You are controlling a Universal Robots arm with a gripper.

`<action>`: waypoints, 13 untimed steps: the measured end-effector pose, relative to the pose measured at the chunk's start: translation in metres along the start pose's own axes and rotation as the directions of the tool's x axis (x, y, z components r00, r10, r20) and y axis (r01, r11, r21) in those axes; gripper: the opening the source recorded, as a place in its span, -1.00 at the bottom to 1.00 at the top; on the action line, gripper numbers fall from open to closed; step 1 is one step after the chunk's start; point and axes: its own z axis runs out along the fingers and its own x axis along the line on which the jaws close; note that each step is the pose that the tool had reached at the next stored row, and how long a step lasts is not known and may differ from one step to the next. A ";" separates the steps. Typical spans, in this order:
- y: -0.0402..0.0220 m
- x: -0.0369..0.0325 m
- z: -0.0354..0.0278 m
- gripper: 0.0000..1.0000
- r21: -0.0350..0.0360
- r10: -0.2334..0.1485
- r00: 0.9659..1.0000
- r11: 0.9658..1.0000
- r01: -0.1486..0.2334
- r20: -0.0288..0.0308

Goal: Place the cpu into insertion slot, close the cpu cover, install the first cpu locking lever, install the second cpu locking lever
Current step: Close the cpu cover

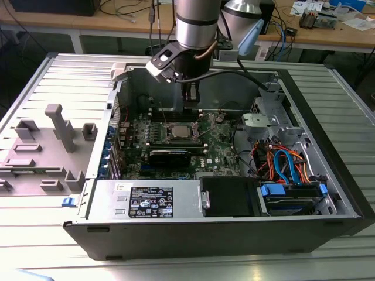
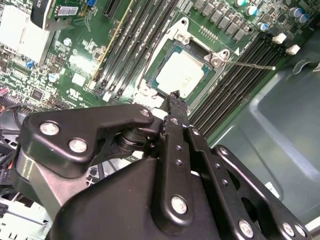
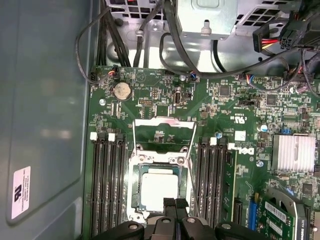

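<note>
In the first wrist view, long black memory slots stand on either side of the small square, silvery-rimmed insertion slot, midway across the green circuit board. The flat, silvery-grey square cpu lies seated in it. The thin silvery windowed cpu cover stands swung open. The black gripper, fingers together and empty, hovers at the slot's edge opposite the cover.

Cpu, a flat square silvery-grey chip, is lying flat inside the insertion slot, close below the claw tips. The slot's silvery rim is framing it amid green board. Cpu cover, a thin silvery windowed plate, is standing swung open just beyond the cpu, away from the claw.
</note>
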 end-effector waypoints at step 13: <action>0.0342 -0.0023 0.0011 -0.79 0.001 0.000 1.000 1.000 0.000 0.002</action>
